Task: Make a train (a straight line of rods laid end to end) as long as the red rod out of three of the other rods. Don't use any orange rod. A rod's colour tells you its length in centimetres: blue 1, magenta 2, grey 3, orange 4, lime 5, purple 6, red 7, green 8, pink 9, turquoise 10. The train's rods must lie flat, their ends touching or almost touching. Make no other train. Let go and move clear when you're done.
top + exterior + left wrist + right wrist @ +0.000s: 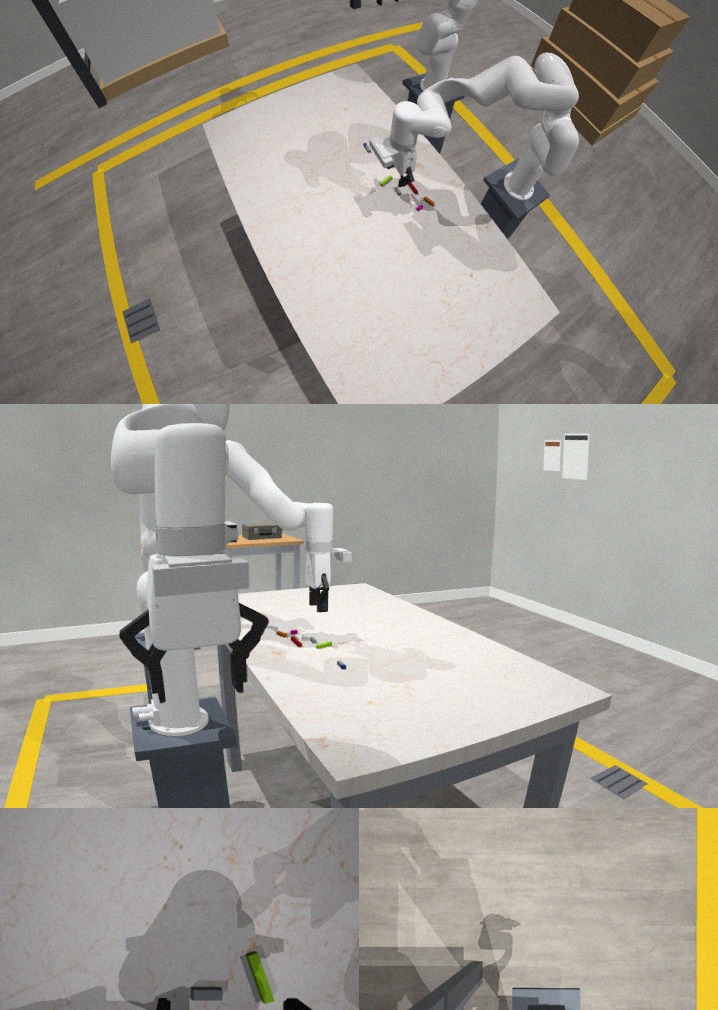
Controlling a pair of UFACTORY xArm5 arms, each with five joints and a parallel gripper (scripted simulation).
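The red rod [412, 187] [296, 641] lies flat by the orange rod [428, 200] [281, 633] and the small magenta rod [419, 207] [294, 632]. The grey rod [398, 190] [312, 639] [207, 994] lies apart from the lime rod [386, 180] [323, 645] [260, 979], at an angle to it. A blue piece [367, 147] [342, 666] lies farther off; it has a greyish part, and I cannot tell whether that is a second rod. My left gripper [406, 178] [317, 603] [229, 1005] is open and empty above the grey rod. My right gripper [199, 694] is open and empty, off the table's side.
The rods lie on the pale marbled table [321, 281] [451, 710], towards its robot side. The left arm reaches over them and shades part of the table. The right arm stands back by its pedestal [175, 740]. Cardboard boxes [612, 65] stand behind the arms on the floor.
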